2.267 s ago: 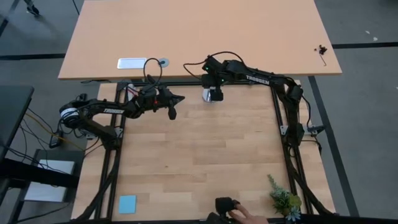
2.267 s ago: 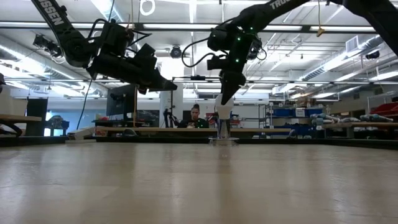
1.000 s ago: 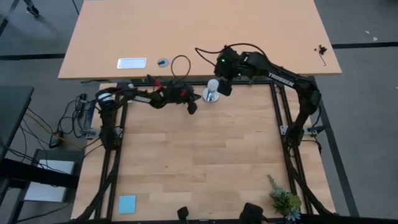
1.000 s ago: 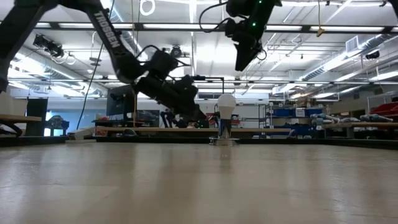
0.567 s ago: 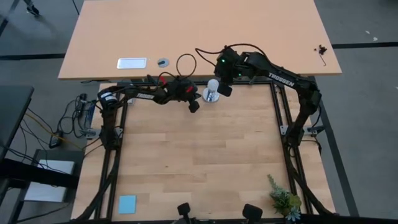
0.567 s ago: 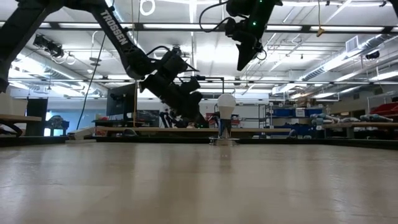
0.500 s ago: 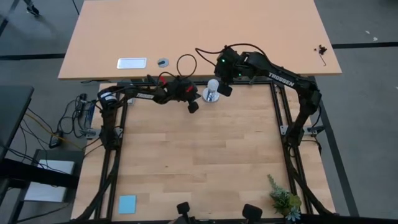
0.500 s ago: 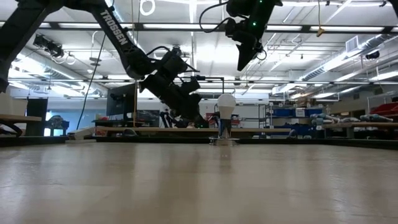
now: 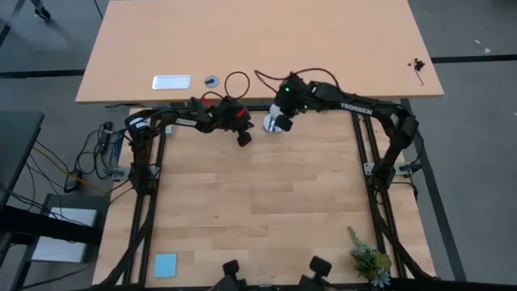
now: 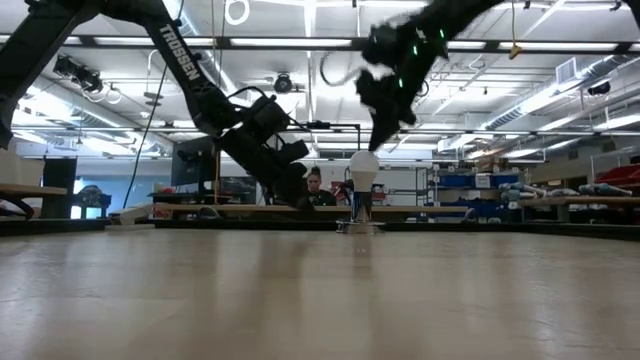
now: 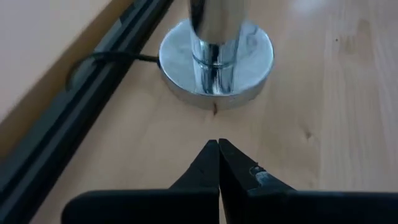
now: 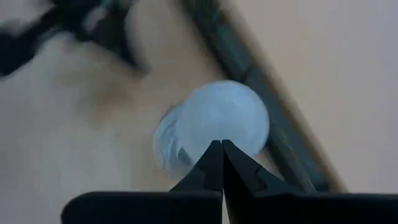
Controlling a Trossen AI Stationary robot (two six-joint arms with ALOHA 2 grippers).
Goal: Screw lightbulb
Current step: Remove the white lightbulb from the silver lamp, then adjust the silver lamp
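The white lightbulb stands upright in the stem of a round silver socket disc, which rests flat near the table's far edge. My right gripper is shut and slants down from the right, its tips just over the bulb's top. My left gripper is also shut, empty, low over the table to the left of the disc, pointing at it. My right gripper's shut fingertips stand right at the bulb's rounded top, coming from above and slanting down. I cannot tell whether they touch it. The bulb stays upright in the socket.
A black cord loops behind the socket over the dark frame rail. A second table stands beyond it. A blue square and a small plant lie near the front edge. A person sits far behind.
My right gripper is a little higher over the bulb's top than before, and has tipped. My left gripper has drawn a little toward the table's right, toward the socket disc, coming down low. The bulb and socket have kept still.
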